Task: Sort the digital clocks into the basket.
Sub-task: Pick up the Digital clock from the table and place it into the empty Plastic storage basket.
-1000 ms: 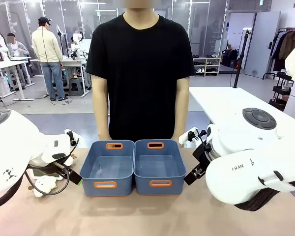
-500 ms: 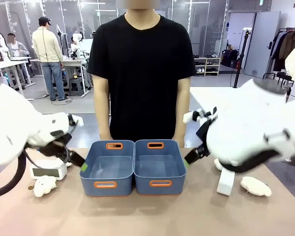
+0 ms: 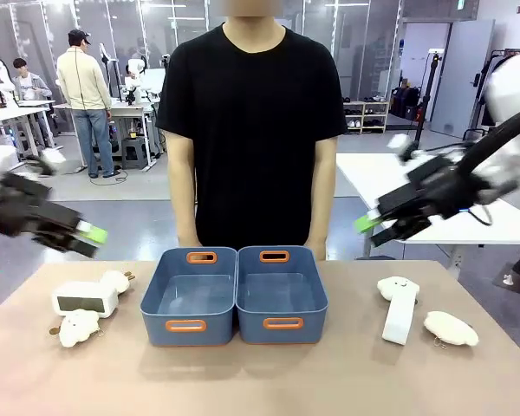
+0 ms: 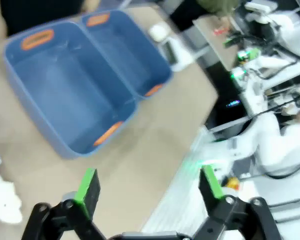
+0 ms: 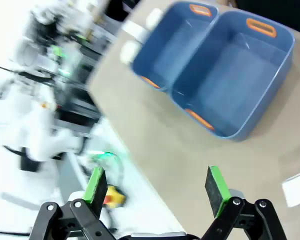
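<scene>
Tabletop [image 3: 243,381]; left hand [image 4: 150,184], right hand [image 5: 156,182] aloft, seemingly spread

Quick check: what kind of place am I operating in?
Probably a lab or workshop: white workbenches with gear at the back, people working at them, and a storage shelf farther off.

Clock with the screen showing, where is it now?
Front view, left side of the table: the clock lies left of the left basket, a plush toy just in front.
</scene>
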Controlling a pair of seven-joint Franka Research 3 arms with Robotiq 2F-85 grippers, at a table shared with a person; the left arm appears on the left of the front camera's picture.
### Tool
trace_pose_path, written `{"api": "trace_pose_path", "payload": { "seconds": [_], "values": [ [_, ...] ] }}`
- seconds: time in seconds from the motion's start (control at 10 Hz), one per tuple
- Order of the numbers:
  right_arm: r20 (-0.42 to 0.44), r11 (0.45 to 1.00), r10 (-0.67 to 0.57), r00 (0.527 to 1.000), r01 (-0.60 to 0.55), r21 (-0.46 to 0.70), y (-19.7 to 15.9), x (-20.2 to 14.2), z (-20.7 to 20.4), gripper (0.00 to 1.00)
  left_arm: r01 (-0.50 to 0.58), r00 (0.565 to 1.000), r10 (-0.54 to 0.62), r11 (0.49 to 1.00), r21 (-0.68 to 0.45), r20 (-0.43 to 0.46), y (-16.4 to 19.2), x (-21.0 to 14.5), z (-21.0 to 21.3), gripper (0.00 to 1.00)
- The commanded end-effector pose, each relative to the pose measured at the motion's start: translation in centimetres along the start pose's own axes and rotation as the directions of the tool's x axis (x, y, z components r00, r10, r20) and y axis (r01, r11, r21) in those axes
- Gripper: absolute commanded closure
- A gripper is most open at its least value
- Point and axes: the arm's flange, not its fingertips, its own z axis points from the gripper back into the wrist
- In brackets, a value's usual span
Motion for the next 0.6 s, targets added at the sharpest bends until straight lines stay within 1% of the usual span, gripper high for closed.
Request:
{"api": "trace_pose_path", "payload": {
  "seconds": [0.0, 0.1, 0.2, 0.3, 0.4, 0.5],
  "values": [
    [0.117, 0.954, -0.233, 0.965, 0.203, 0.219, -6.2, -3.3, 6.8, 0.00, -0.124, 0.983, 0.154, 0.960, -0.251, 0.103, 4.9, -4.6, 7.9, 0.00],
    [0.193, 0.939, -0.286, 0.938, 0.234, 0.252, -8.0, -6.1, 10.3, 0.00, -0.111, 0.962, 0.177, 0.949, -0.294, 0.207, 5.8, -8.0, 12.4, 0.00],
    [0.260, 0.927, -0.332, 0.907, 0.262, 0.270, -9.0, -8.6, 13.2, 0.00, -0.116, 0.939, 0.199, 0.952, -0.285, 0.280, 6.2, -11.0, 16.3, 0.00],
    [0.333, 0.921, -0.360, 0.872, 0.276, 0.275, -9.6, -11.8, 16.2, 0.00, -0.122, 0.913, 0.204, 0.963, -0.241, 0.352, 6.1, -14.8, 21.0, 0.00],
    [0.410, 0.917, -0.390, 0.824, 0.309, 0.251, -10.0, -14.9, 19.3, 0.00, -0.172, 0.865, 0.240, 0.967, -0.191, 0.440, 6.1, -18.8, 25.3, 0.00],
    [0.460, 0.915, -0.402, 0.792, 0.326, 0.239, -10.0, -16.8, 21.0, 0.00, -0.206, 0.826, 0.259, 0.965, -0.160, 0.500, 5.9, -21.5, 27.9, 0.00]
  ]
}}
